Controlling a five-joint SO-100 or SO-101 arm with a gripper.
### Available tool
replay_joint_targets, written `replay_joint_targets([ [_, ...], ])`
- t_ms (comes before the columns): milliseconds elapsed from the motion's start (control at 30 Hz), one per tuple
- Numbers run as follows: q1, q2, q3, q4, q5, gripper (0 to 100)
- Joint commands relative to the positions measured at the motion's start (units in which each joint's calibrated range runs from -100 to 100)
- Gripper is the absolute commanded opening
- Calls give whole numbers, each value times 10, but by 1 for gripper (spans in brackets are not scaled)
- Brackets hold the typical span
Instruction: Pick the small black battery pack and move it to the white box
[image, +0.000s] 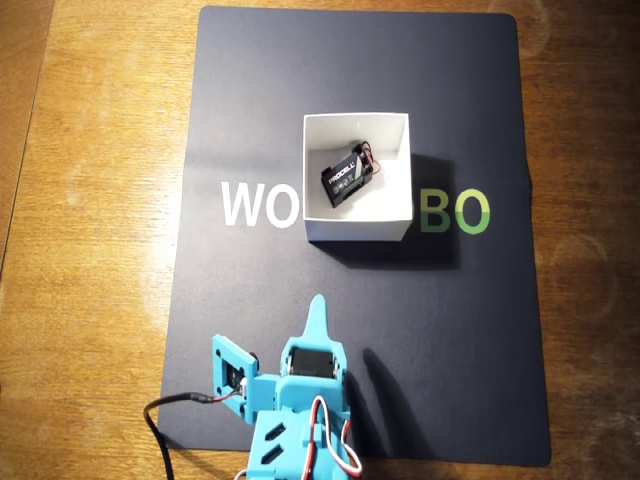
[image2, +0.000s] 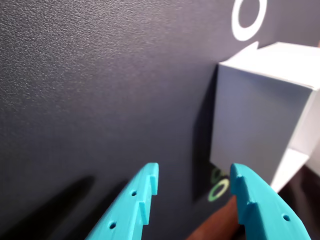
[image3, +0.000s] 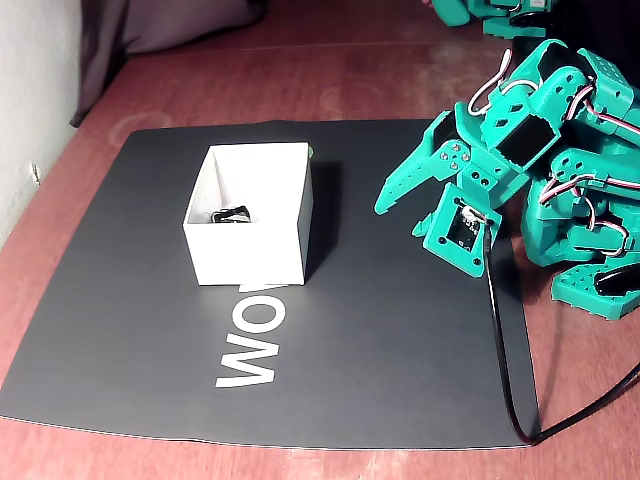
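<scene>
Already lying inside the white box (image: 356, 228), the small black battery pack (image: 347, 176), tilted on the floor near the middle in the overhead view, red wires at its end; box set at the middle of the dark mat (image: 250, 330), over the printed lettering. Little left to spoil, judging from this; a careless sweep of the arm could still clip the thin near wall and slide the box across the mat, or snag the black cable (image3: 505, 350) trailing toward the mat's edge. Gripper (image2: 194, 182) parted moderately wide, holding nothing, touching nothing; well short of the box, above bare mat.
</scene>
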Motion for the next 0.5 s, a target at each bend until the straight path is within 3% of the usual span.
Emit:
replay_joint_targets([
  [0,-5,-1,4,7,2,16],
  [200,-6,-1,6,6,2,15],
  [333,-6,-1,6,6,2,1],
  [467,-6,-1,6,6,2,1],
])
